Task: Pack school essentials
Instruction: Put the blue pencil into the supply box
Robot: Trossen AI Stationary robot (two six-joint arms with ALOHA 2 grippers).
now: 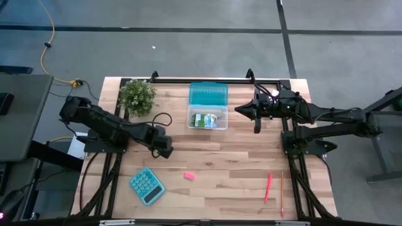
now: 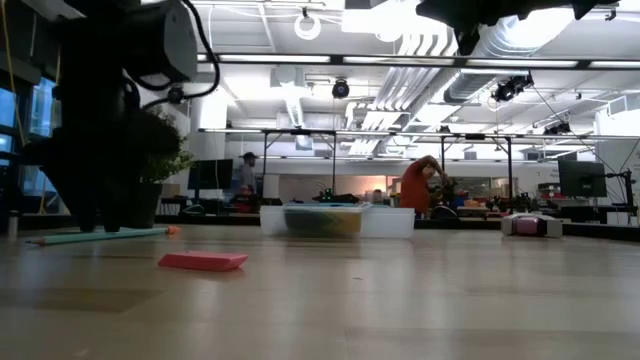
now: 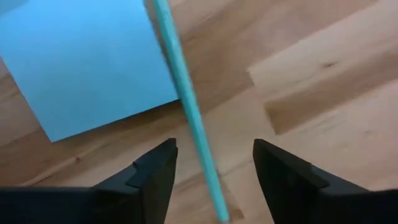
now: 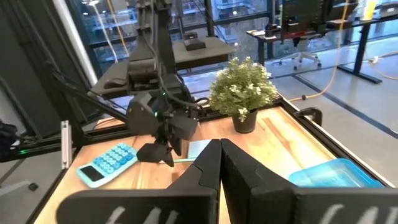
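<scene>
A: Teal pen (image 3: 186,112) lies flat on the desk (image 3: 323,74), crossing the light-blue note pad's (image 3: 87,62) edge.

B: Pink eraser (image 1: 189,175) mid-desk; pink-red pen (image 1: 268,186) and thin pencil (image 1: 282,193) lie side by side.

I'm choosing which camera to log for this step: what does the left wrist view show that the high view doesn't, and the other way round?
Only the left wrist view: the teal pen lying on the wood between the open left gripper fingers, its far end beside the light-blue note pad; the arm hides both from above.

Only the high view: the clear box with its teal lid, plant, calculator, pink eraser, pink-red pen, pencil, and the right gripper.

Both: the left gripper and the wooden table.
</scene>
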